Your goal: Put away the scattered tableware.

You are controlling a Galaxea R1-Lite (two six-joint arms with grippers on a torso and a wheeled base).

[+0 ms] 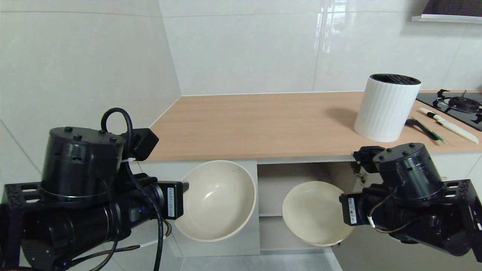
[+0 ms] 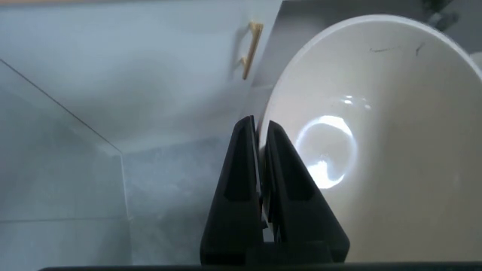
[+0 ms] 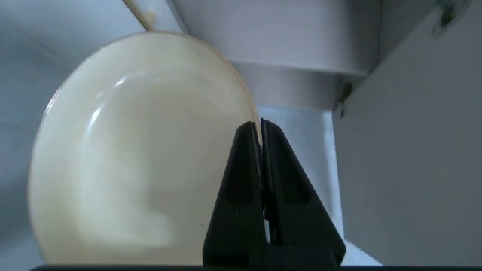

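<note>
The left gripper [image 2: 261,128] hangs below the countertop's [image 1: 256,124] front edge, towards its left end. Its fingers are pressed nearly together, pinching the rim of a cream bowl [image 1: 218,199]. The bowl is held on edge in the air, with its hollow facing the robot, in front of a closed cabinet door [image 1: 222,246] under the countertop.

To the right of that door, still under the countertop, is an open cabinet bay [image 1: 271,195] with a shelf inside. A cream plate [image 1: 312,212] is held tilted in front of this opening. The right gripper [image 3: 260,129] pinches the plate's rim between its two closed-up fingers, at the edge farthest from the bowl. The bowl and plate are apart, both lower than the countertop.

On the countertop, towards its right end, a white ribbed holder [image 1: 388,109] with a black slotted top stands upright. Just to its right a black-handled utensil [image 1: 423,130] lies flat on the countertop. A pale knife [image 1: 452,128] lies beside the utensil, close to a black gas hob [image 1: 455,105] at the countertop's far right.
</note>
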